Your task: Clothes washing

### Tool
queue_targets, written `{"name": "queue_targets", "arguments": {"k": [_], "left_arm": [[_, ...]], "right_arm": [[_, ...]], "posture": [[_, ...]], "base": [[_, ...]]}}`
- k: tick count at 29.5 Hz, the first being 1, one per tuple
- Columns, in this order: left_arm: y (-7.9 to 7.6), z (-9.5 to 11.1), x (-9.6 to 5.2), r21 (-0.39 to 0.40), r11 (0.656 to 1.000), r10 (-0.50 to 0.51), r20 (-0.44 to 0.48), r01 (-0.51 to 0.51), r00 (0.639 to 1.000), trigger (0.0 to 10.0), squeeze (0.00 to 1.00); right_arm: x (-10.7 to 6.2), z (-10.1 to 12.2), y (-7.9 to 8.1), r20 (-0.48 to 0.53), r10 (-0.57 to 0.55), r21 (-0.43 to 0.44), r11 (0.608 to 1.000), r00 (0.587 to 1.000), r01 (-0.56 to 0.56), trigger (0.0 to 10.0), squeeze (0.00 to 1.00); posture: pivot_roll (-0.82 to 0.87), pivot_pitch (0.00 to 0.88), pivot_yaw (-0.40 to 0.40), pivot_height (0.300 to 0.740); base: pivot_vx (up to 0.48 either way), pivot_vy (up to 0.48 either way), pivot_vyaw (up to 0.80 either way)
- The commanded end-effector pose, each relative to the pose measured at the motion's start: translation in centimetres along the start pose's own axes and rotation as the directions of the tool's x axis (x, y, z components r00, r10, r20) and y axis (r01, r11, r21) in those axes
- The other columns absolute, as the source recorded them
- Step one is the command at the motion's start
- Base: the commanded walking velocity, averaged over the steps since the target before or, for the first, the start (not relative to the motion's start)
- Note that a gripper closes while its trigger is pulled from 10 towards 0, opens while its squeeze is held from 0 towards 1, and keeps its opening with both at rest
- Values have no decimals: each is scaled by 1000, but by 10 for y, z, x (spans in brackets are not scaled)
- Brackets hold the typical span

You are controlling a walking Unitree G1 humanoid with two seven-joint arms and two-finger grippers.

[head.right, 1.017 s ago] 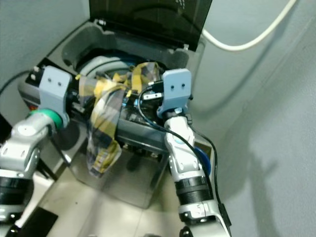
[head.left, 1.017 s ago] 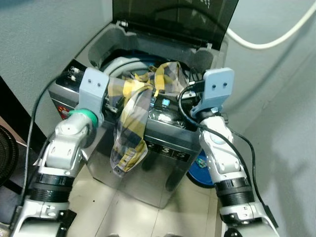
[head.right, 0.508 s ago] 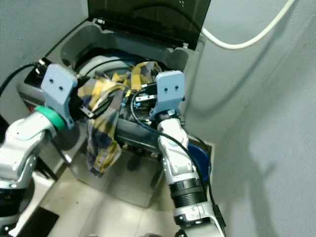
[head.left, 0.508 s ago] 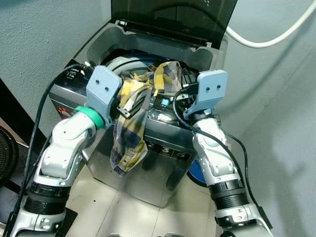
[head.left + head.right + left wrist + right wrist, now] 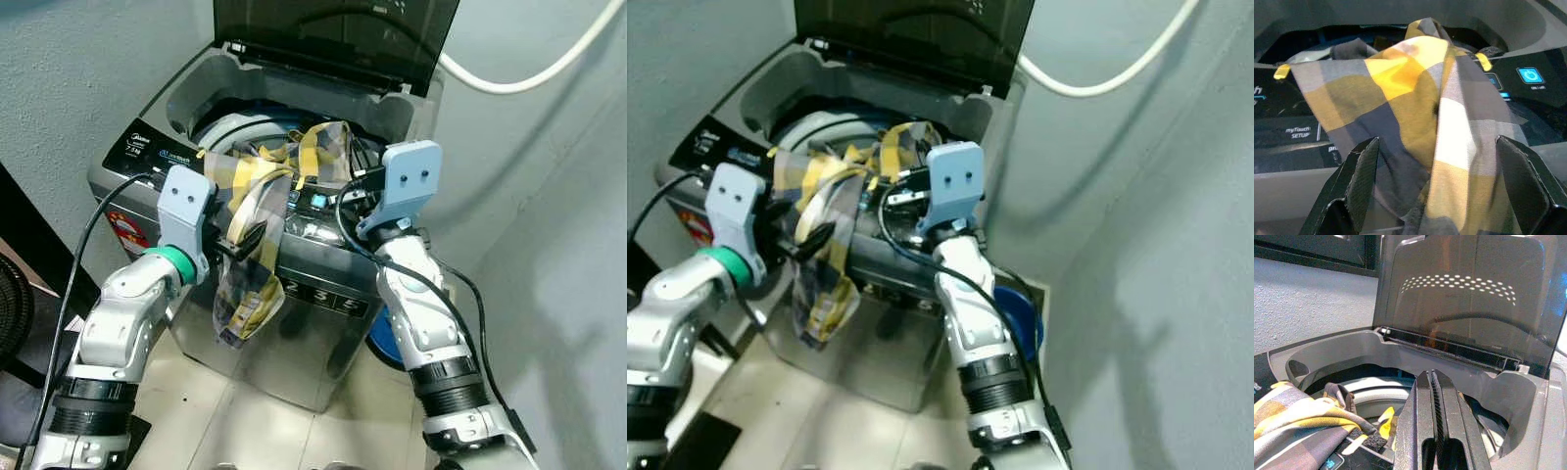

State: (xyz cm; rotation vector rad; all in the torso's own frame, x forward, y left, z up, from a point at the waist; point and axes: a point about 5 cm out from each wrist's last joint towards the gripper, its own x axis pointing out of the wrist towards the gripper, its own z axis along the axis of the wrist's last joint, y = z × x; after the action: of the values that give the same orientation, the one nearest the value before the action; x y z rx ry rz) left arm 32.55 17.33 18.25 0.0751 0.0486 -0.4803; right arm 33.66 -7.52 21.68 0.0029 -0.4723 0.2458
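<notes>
A top-loading washer (image 5: 294, 323) of grey metal stands against a rough plastered wall (image 5: 88, 69), its dark smoked-plastic lid (image 5: 333, 39) raised upright. A soft plaid cloth (image 5: 257, 235) in yellow, grey and white checks lies crumpled over the front rim: one end trails into the round tub (image 5: 235, 127), the rest hangs in loose folds down the glossy black control panel (image 5: 328, 299) and the front wall.

The left gripper (image 5: 1437, 191) sits in front of the machine with its two black fingers (image 5: 1359, 178) spread wide apart; the hanging cloth lies between them and just beyond their tips, and whether they touch it cannot be told. The right gripper (image 5: 1432, 396) hovers over the panel's far end, its ribbed black fingers pressed together with nothing between them; the cloth is low to one side of the tips, apart from them, and the lid's hinge and the grey moulded tub surround lie beyond.

A lit blue power button (image 5: 1530, 76) glows on the panel beside the cloth. A thick white hose (image 5: 529, 78) curves across the wall behind the lid. A blue round object (image 5: 387, 338) rests on the pale tiled floor (image 5: 245, 421) beside the washer, partly hidden by the right arm. Black cables loop from both wrists.
</notes>
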Motion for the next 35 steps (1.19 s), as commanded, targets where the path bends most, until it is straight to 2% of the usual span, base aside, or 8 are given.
{"name": "queue_targets", "arguments": {"k": [1,3,5,6,22,29,30,35], "left_arm": [[2,-20,-2,-46,999,-1,-86,-3,996,7569,0],[4,-20,-1,-24,1000,7,-96,-9,995,3882,0],[4,-20,-1,-24,1000,7,-96,-9,995,3882,0],[5,-20,0,3,1000,21,-96,-21,995,0,0],[12,-8,0,173,976,138,-15,-133,990,0,0],[12,79,36,358,895,138,344,-265,929,0,0],[14,106,45,372,871,149,421,-320,895,7020,0],[20,180,60,376,807,183,575,-456,797,10000,0]], "right_arm": [[-2,-3,0,-9,0,8,1000,1000,0,10000,0],[-2,-3,0,-9,1,6,1000,1000,-1,10000,0],[-2,-3,0,-9,1,6,1000,1000,-1,10000,0],[-2,-3,-1,-8,2,5,1000,1000,-2,10000,0],[-3,-4,2,-13,15,10,1000,1000,-15,10000,0],[-2,0,-3,2,1,2,1000,1000,-1,10000,0],[-2,2,-4,9,-4,0,1000,1000,4,10000,0],[-5,8,-14,29,-37,-12,999,999,38,10000,0]], "posture": [[81,1,1,740],[75,0,1,740],[75,0,1,740],[73,1,0,740],[84,2,-7,740],[36,12,8,740],[19,17,13,740],[-11,29,29,740]], "base": [[0,0,0],[0,0,0],[0,0,0],[0,0,0],[0,0,0],[0,0,0],[0,0,0],[0,0,0]]}}
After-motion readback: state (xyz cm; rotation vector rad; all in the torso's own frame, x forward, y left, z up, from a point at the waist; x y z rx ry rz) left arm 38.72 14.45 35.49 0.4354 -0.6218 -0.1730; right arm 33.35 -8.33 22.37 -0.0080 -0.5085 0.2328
